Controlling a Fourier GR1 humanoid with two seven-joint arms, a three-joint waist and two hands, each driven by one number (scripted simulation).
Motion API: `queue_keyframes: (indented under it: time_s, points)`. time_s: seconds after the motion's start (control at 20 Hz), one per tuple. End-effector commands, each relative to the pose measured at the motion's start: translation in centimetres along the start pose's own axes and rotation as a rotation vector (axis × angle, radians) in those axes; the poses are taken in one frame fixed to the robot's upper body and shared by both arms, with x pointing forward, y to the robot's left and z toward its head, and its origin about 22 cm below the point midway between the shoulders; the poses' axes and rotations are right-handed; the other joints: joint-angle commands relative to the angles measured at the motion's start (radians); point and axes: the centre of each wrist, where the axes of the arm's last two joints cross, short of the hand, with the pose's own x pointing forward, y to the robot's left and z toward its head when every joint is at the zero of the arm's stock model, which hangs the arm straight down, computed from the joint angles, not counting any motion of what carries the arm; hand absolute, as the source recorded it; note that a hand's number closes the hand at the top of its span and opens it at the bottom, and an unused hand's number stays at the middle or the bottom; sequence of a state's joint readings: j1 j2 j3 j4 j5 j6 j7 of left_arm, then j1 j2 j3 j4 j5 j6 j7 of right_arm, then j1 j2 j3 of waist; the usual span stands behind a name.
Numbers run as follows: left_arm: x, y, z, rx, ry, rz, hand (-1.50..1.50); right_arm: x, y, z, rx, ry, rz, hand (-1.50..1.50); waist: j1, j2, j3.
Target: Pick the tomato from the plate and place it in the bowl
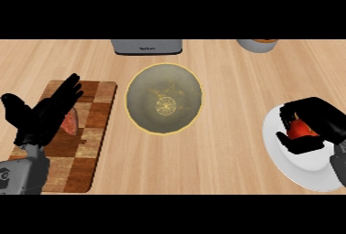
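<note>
A red tomato [301, 130] sits over the white plate [304, 176] at the right edge, and my right hand [323, 119] is curled round it, fingers and thumb closing on both sides. Whether the tomato still touches the plate is hidden by the hand. The bowl [164, 98], greenish-grey with a yellow rim and a pale pattern at its bottom, stands in the middle of the wooden counter, well left of that hand. My left hand [42, 114] rests open at the left, fingers up, above the chequered cutting board [84, 137].
A reddish piece [70, 123] lies on the cutting board, partly behind the left hand. A grey appliance [147, 46] stands at the back centre, and a pale cup [256, 45] at the back right.
</note>
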State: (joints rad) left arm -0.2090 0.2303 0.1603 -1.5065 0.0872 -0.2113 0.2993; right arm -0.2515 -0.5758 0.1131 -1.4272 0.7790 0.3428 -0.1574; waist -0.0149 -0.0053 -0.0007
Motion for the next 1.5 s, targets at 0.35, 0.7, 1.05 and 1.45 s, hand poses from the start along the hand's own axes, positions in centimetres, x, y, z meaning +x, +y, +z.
queue_keyframes:
  time_s: [0.35, 0.7, 1.05, 1.45]
  points:
    - [-0.5, -0.3, 0.7, -0.003, 0.006, -0.003, 0.0, 8.0, -9.4, 8.1, -0.145, -0.096, 0.095, 1.5, 0.002, -0.001, -0.001]
    - [0.4, -1.0, -0.2, -0.022, -0.012, -0.009, 0.0, 12.5, -12.4, 8.5, -0.181, -0.16, 0.016, 1.5, 0.016, 0.003, -0.001]
    - [0.4, -2.3, 0.3, -0.023, -0.03, -0.007, 0.0, 17.1, -13.6, 6.3, -0.201, -0.203, -0.156, 1.5, 0.02, 0.002, -0.001]
    - [1.7, -0.6, -0.4, -0.025, -0.01, -0.004, 0.0, 22.5, -15.9, 2.6, -0.239, -0.23, -0.201, 1.5, 0.02, 0.004, 0.0]
